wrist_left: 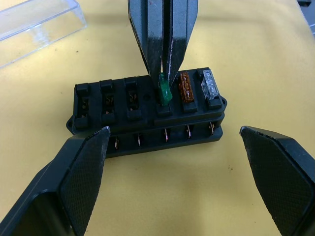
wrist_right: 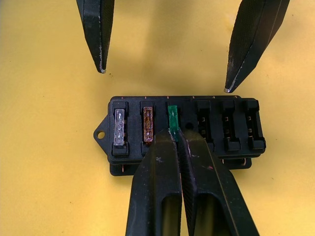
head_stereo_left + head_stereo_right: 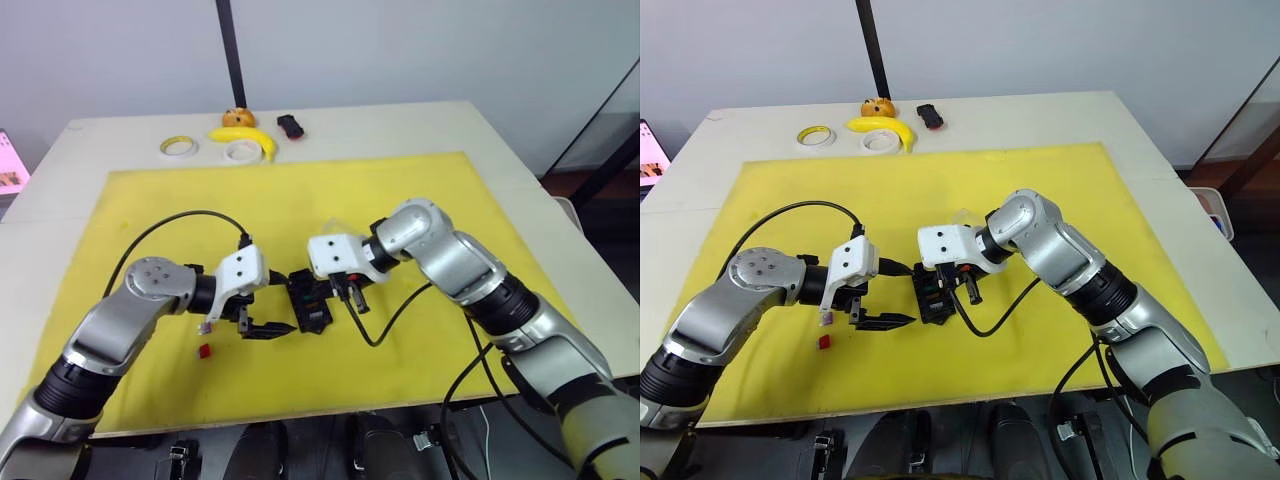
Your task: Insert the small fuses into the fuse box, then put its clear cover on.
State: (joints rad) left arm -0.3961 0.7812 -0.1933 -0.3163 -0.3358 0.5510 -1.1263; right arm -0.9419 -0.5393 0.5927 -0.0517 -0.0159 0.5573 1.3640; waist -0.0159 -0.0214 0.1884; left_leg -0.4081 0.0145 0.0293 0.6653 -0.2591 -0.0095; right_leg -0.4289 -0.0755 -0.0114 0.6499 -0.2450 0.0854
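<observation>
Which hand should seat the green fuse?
Right hand: it is shut on the green fuse, already at its slot in the fuse box. Left hand is open, beside the box.

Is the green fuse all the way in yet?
Not yet. The green fuse stands taller than the amber fuse and grey fuse beside it, and the right claw pinches it.

Right gripper (image 1: 165, 73) pinches a teal fuse (image 1: 164, 92) in the fuse box (image 1: 147, 115).

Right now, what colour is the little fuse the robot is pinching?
Green, clearest in the right wrist view.
</observation>
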